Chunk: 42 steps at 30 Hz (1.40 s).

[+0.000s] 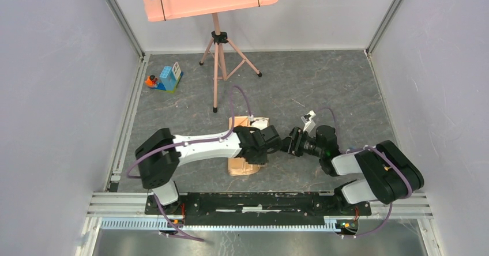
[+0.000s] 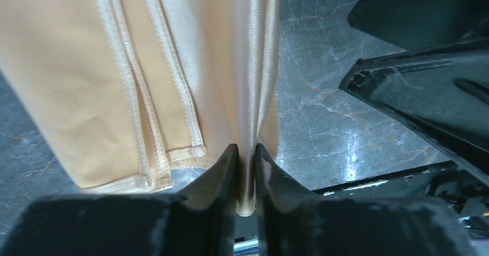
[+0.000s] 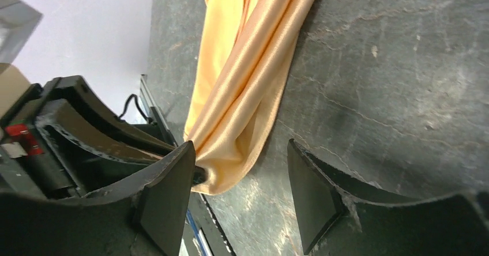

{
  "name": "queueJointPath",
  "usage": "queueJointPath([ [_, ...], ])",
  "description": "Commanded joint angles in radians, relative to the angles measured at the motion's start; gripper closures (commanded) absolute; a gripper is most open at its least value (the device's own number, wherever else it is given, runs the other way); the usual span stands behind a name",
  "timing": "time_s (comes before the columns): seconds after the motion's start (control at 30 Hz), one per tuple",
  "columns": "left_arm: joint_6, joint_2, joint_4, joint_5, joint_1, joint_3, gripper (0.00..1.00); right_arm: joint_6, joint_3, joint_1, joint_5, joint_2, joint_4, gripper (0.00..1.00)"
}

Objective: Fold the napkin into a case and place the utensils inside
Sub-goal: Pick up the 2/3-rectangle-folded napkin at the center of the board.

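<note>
The napkin (image 1: 243, 166) lies partly folded at the middle of the table, mostly hidden under your left arm. It is peach-orange satin, with stitched hems stacked in layers. Your left gripper (image 2: 247, 152) is pressed together on a raised ridge of the cloth near one edge. Your right gripper (image 3: 239, 147) is spread wide, with a bunched, rounded end of the same cloth just beyond its fingertips, not clamped.

Expect the satin to be light, limp and slippery. The layers will probably slide apart, so take hold at a hem or crease, through every layer.

The table (image 1: 323, 89) is dark grey, marbled, hard and flat. Pale walls (image 1: 57, 94) enclose it. A music stand (image 1: 216, 48) and toy blocks (image 1: 167, 78) sit at the far side. No utensils are visible.
</note>
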Motion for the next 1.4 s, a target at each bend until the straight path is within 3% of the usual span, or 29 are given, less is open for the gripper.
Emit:
queueJointPath([
  [0.0,0.085,0.075,0.014,0.086,0.004,0.062,0.72,-0.113,0.01,-0.022,0.018,-0.052,-0.14,0.35],
  [0.17,0.121,0.136,-0.057,0.073,-0.016,0.123,0.53,-0.169,-0.012,-0.103,0.02,-0.119,-0.23,0.35],
  [0.37,0.125,0.213,-0.186,-0.011,-0.068,0.256,0.42,-0.277,-0.023,-0.189,0.023,-0.201,-0.367,0.35],
  [0.7,0.125,0.399,-0.439,-0.181,-0.158,0.483,0.37,-0.311,-0.058,-0.28,-0.042,-0.2,-0.37,0.36],
  [0.97,0.117,0.468,-0.464,-0.211,-0.183,0.51,0.39,-0.323,-0.069,-0.287,-0.051,-0.222,-0.381,0.37],
  [1.17,0.119,0.469,-0.433,-0.234,-0.183,0.49,0.45,-0.318,-0.075,-0.287,-0.055,-0.237,-0.38,0.38],
  [1.2,0.12,0.467,-0.427,-0.237,-0.182,0.484,0.49,-0.319,-0.075,-0.286,-0.06,-0.237,-0.379,0.38],
  [1.3,0.121,0.451,-0.401,-0.262,-0.181,0.456,0.75,-0.301,-0.078,-0.284,-0.085,-0.222,-0.35,0.35],
  [1.37,0.12,0.435,-0.399,-0.287,-0.181,0.445,0.85,-0.276,-0.076,-0.275,-0.107,-0.201,-0.313,0.3],
])
